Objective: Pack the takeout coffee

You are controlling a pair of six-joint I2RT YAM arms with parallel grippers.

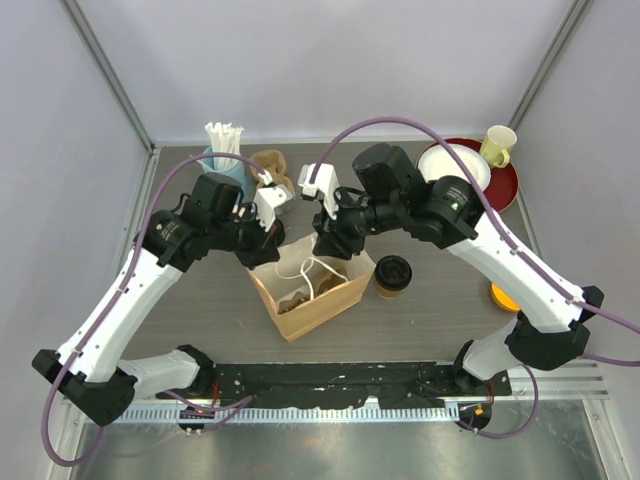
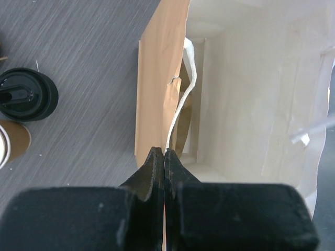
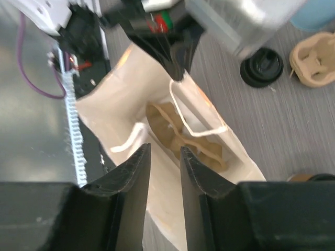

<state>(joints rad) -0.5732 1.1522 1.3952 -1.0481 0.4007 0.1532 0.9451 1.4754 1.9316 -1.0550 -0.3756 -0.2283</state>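
An open kraft paper bag (image 1: 320, 305) stands mid-table with a brown pulp tray (image 3: 178, 133) and white handles inside. My left gripper (image 1: 265, 248) is shut on the bag's far-left rim; the left wrist view shows the paper pinched between its closed jaws (image 2: 164, 151). My right gripper (image 1: 328, 243) hovers over the bag's far rim. Its jaws (image 3: 165, 150) stand a narrow gap apart with only the bag's inner wall behind them. One takeout coffee (image 1: 392, 273), kraft with a black lid, stands just right of the bag. Another black lid (image 3: 261, 67) (image 2: 23, 94) sits beyond the bag, hidden by the arms from above.
A pulp cup carrier (image 1: 270, 165) and a light-blue cup of straws (image 1: 222, 150) stand at the back left. A red plate (image 1: 505, 185) with a white bowl and a pale-yellow mug (image 1: 498, 145) sit at the back right. An orange disc (image 1: 503, 297) lies by the right arm.
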